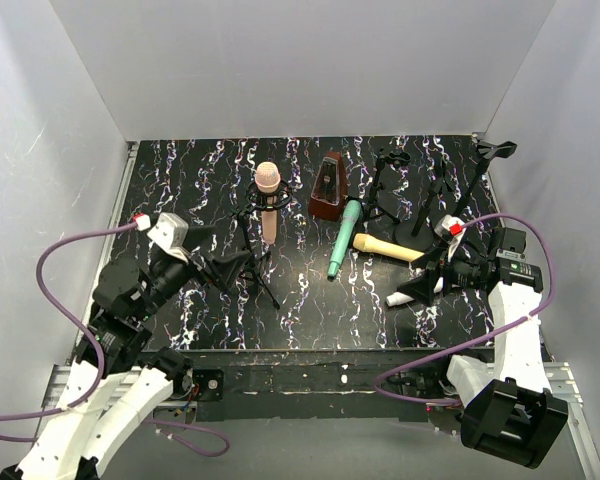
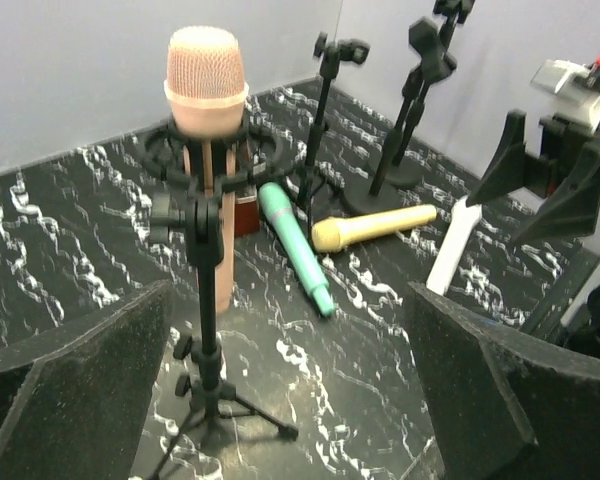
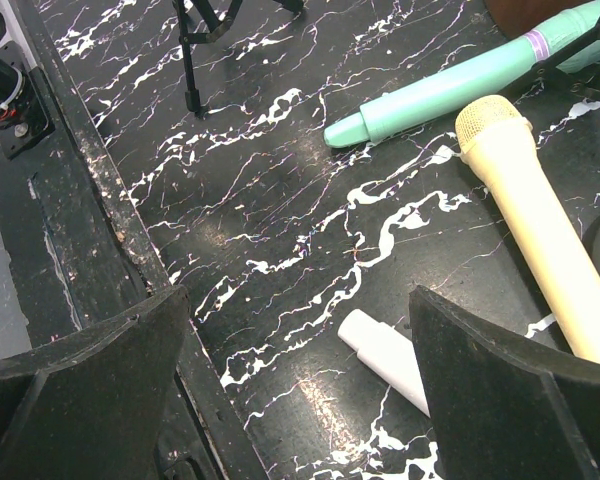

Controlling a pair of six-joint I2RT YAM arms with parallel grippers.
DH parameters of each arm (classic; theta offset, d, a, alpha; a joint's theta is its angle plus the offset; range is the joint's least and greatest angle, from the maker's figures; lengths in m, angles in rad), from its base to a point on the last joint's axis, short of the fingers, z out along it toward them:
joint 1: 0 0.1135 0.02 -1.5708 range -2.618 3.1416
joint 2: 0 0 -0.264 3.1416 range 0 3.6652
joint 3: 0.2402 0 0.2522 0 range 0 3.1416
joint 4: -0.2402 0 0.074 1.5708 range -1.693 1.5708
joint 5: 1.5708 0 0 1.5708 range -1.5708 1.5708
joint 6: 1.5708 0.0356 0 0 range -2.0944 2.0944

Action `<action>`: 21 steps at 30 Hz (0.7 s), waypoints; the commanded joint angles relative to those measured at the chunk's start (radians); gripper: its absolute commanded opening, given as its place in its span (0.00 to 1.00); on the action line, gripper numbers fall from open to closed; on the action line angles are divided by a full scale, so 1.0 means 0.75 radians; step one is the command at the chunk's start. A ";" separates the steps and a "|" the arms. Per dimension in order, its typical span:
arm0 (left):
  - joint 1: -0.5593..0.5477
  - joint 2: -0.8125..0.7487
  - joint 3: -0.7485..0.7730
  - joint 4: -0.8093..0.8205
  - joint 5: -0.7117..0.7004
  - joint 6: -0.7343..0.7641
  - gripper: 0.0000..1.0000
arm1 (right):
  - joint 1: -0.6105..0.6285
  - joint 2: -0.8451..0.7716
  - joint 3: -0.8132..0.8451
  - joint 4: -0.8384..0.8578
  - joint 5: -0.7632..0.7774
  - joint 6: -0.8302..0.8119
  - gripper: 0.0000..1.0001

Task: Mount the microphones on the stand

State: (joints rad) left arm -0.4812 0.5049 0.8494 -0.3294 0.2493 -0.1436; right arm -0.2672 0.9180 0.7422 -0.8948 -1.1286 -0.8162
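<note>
The microphones are lying in two states: the pink microphone is standing upright in the ring mount of a tripod stand at the left-middle of the bench, while the teal microphone, yellow microphone and white microphone are lying flat toward the right. The left gripper is holding its jaws wide apart on either side of the tripod stand, gripping nothing. The right gripper is likewise hanging with open, empty jaws over the white microphone's end. The likely trouble is coming from contact: the left jaws are sitting well above the thin tripod legs, but a careless move could be tipping the stand and its pink load over. On the right, the round white handle is resting near the bench's front edge and just beside the yellow one, so an off-centre pinch could be rolling it away or dragging its neighbour. The top view is showing the three empty stands and the brown metronome at the back, but is mostly hiding the white microphone behind the gripper; the right wrist view is showing only one end of it.
</note>
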 commanded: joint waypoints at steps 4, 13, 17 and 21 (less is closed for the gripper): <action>0.004 -0.127 -0.247 0.044 0.001 -0.080 0.98 | -0.004 -0.005 -0.004 0.007 -0.039 -0.012 0.97; 0.004 -0.207 -0.424 0.155 0.017 -0.058 0.98 | -0.004 0.001 -0.002 0.009 -0.041 -0.014 0.97; 0.004 -0.258 -0.517 0.261 -0.001 -0.005 0.98 | -0.004 -0.005 -0.004 0.011 -0.044 -0.016 0.97; 0.004 -0.274 -0.576 0.351 0.021 0.034 0.98 | -0.004 -0.007 -0.004 0.011 -0.041 -0.018 0.97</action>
State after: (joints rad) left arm -0.4812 0.3134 0.4450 -0.1703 0.2523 -0.1665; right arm -0.2672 0.9180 0.7406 -0.8951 -1.1290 -0.8162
